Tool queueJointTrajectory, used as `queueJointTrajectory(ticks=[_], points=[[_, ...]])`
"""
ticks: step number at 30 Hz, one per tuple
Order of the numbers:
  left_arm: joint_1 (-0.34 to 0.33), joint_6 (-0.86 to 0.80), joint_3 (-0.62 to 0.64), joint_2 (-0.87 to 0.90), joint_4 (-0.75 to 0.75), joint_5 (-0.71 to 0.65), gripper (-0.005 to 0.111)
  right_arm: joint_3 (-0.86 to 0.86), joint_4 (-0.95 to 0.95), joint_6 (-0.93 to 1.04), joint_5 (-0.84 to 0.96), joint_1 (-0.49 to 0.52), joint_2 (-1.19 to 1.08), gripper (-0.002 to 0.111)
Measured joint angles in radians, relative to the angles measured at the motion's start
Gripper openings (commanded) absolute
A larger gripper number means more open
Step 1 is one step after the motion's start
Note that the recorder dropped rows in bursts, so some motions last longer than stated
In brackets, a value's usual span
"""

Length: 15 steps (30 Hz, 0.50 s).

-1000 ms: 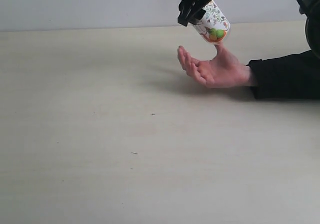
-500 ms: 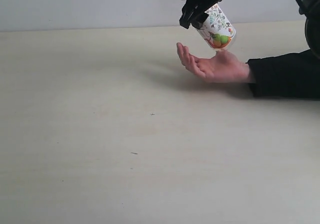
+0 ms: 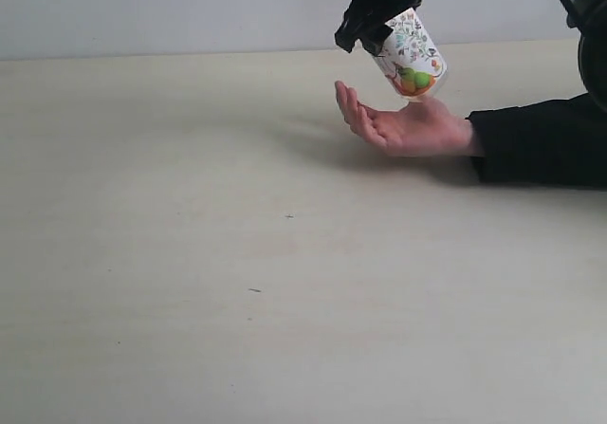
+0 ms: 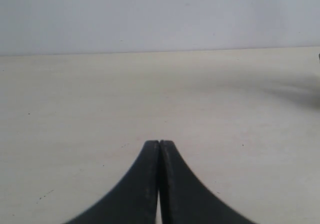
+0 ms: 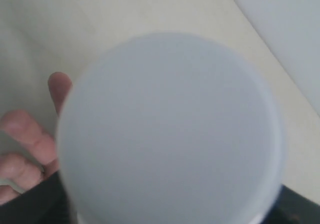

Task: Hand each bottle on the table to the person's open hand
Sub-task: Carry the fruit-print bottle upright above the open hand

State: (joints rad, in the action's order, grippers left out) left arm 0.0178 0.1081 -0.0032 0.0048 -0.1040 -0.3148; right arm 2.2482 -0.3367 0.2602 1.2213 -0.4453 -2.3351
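Down a little since a second ago, the bottle (image 3: 410, 54) with the fruit picture now leans with its bottom touching the open hand (image 3: 408, 125). Nearest me is the pale table (image 3: 237, 282). The left pincer (image 4: 159, 149) is pressed shut, holding nothing. Farther back, the right pincer (image 3: 365, 26) grips the bottle's top.

Lab-like setup, beige table (image 3: 190, 301), plain wall (image 3: 142, 7)

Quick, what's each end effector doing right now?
Left end effector: closed, empty.
Right end effector: holding the fruit-label bottle at the person's open hand.
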Motion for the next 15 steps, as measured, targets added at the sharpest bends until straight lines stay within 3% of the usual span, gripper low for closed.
queueJointTrajectory(ticks=[15], points=[[0.000, 0.000, 0.000, 0.000, 0.000, 0.000, 0.003, 0.000, 0.031, -0.110, 0.011, 0.003, 0.040, 0.000]])
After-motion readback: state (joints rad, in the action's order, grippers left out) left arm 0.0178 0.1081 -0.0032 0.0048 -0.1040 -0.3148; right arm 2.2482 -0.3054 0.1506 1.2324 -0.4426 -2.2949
